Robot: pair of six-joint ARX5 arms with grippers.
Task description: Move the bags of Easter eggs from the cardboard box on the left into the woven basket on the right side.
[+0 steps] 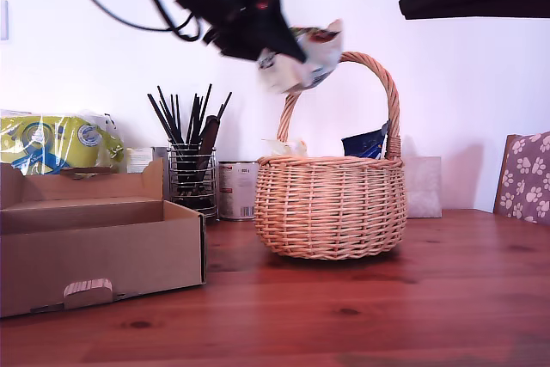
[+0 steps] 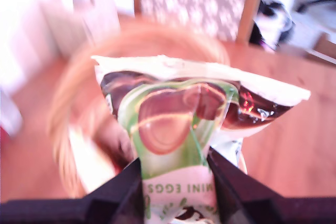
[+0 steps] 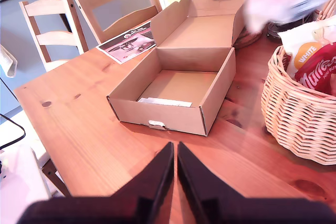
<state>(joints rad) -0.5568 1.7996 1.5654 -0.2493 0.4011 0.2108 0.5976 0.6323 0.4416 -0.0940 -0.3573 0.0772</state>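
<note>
Wicker dominates the exterior view: the woven basket (image 1: 331, 205) stands upright on the wooden counter (image 1: 361, 307), its arched handle rising over it. A dark blue bag (image 1: 364, 143) pokes above the rim just beside the handle's base on the exterior view's right, and a pale cream bag (image 1: 284, 148) shows at the rim toward the exterior view's left. Above the basket, my first hand (image 1: 273, 51) hangs in the air pinching a green-and-white bag of eggs (image 1: 302, 59); the bag sticks out from the jaws toward the exterior view's right, long axis tilted, close by the top of the handle. The cardboard box (image 1: 94, 242) sits at the exterior view's left, lid flap up behind it. Beyond it lie a yellow-green plastic pack (image 1: 56, 142), a wire holder of dark sticks (image 1: 191, 169) and a tin (image 1: 236, 188).

First wrist view: the black jaws clamp the green-and-white bag (image 2: 178, 124) by its "MINI EGGS" end, its long axis running straight away from the hand, the far sealed edge lying crosswise. The basket beneath is blurred.

Second wrist view: my second hand (image 3: 175, 156) has its jaws pressed together, nothing between them, above the counter. The box (image 3: 178, 87) is open with a white slip (image 3: 164, 102) on its floor. The basket (image 3: 302, 114) holds a red-orange bag (image 3: 317, 72).
</note>
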